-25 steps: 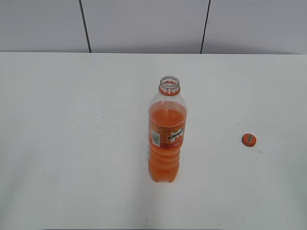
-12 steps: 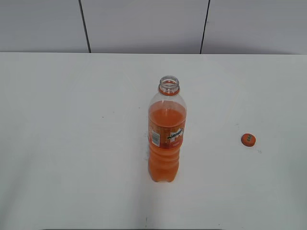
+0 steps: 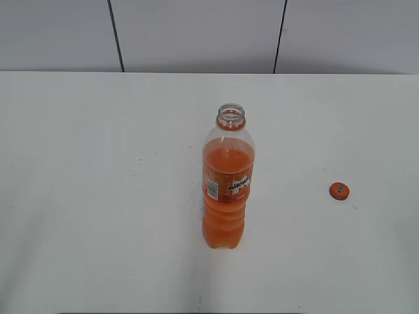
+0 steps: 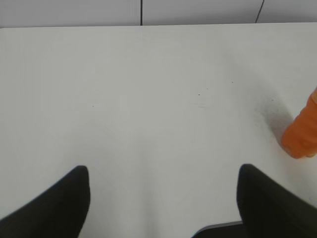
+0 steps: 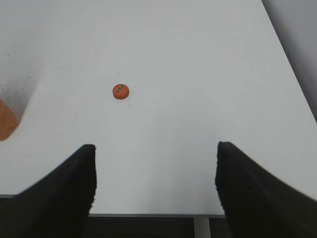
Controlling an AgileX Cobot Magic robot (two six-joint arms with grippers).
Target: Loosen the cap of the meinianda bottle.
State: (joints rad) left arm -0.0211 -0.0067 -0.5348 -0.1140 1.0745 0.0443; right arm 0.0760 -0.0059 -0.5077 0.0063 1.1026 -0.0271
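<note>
The meinianda bottle [image 3: 228,186] stands upright in the middle of the white table, its neck open with no cap on it and orange liquid inside. Only its orange base [image 4: 302,133] shows at the right edge of the left wrist view and a sliver [image 5: 7,121] at the left edge of the right wrist view. The orange cap [image 3: 339,191] lies flat on the table to the bottle's right, also seen as the small cap [image 5: 120,91] ahead of my right gripper. My left gripper [image 4: 163,173] and right gripper [image 5: 156,151] both stand open over bare table, holding nothing.
The white table [image 3: 98,196] runs back to a grey panelled wall [image 3: 196,33]. Its near edge [image 5: 153,214] lies just under my right gripper, and its right edge [image 5: 290,74] runs along the right of the right wrist view.
</note>
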